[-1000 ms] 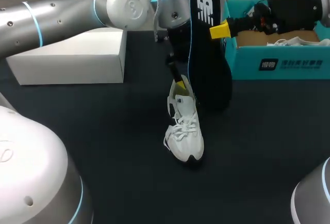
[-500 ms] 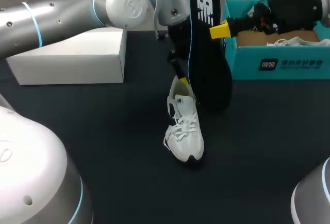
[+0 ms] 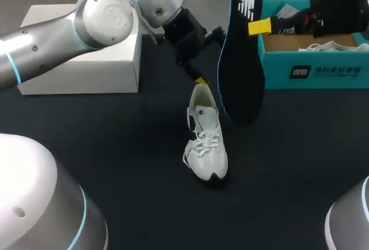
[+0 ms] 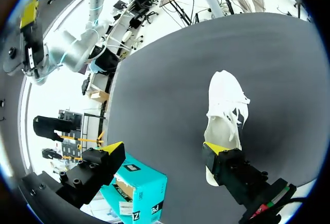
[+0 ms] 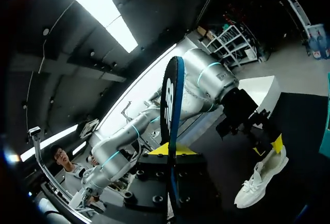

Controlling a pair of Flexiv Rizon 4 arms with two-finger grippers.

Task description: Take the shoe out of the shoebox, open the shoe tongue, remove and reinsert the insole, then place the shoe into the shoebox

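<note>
Your right gripper [image 3: 258, 26] is clamped on the long black insole [image 3: 239, 60]; left gripper [image 4: 164, 147] hangs wide open, empty, by the white laced sneaker [image 3: 206, 140], so brace its heel and feed toe-end first

Left arm [image 3: 52, 37] comes in from the left edge and runs across the upper left. Its wrist is angled so the left gripper [image 4: 164, 149] points down and to the right near the upper middle, fingers spread wide apart. Right arm [image 3: 340, 2] only shows in the upper right corner, with the right gripper [image 3: 256, 26] aimed left and pinched on the insole [image 3: 241, 60].
</note>
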